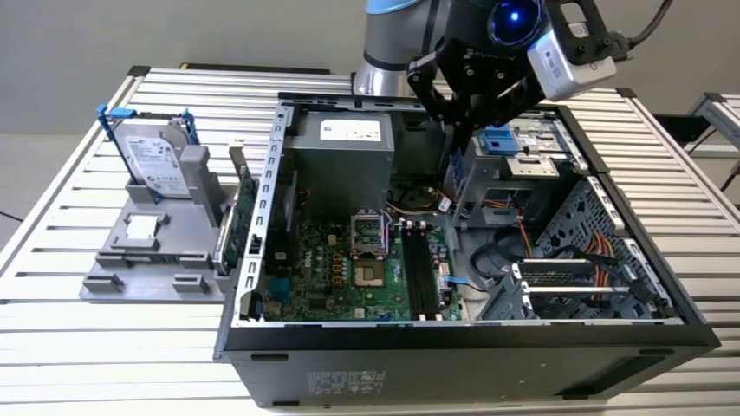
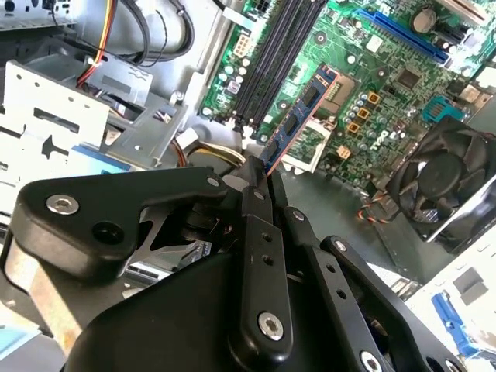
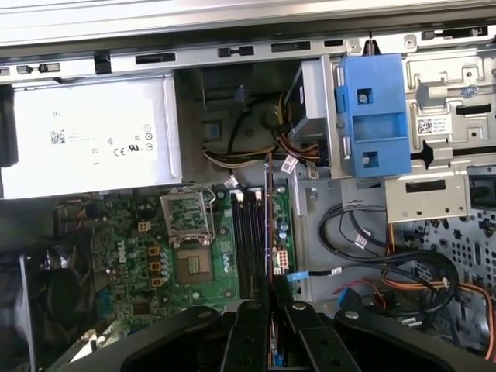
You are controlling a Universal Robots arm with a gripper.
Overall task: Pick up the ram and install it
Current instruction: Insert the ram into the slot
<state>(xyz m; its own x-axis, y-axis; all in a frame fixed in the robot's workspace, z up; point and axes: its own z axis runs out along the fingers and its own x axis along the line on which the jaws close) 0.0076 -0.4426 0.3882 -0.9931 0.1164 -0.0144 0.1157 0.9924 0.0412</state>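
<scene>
Overhead, end effector (image 2: 260, 177) gripping ram (image 2: 301, 115), memory slots (image 3: 246, 240) below, cables (image 2: 143, 31) nearby.

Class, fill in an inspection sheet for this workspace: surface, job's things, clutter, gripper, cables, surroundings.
Surface: slatted metal table carrying the open computer case.
Job's things: ram held above the motherboard, not yet in the memory slots.
Clutter: hard drive upright in a grey holder, at the exterior view's left.
Gripper: gripper shut on the ram.
Cables: orange cables inside the case.
Surroundings: plain grey background; another slatted table at the exterior view's right.
</scene>
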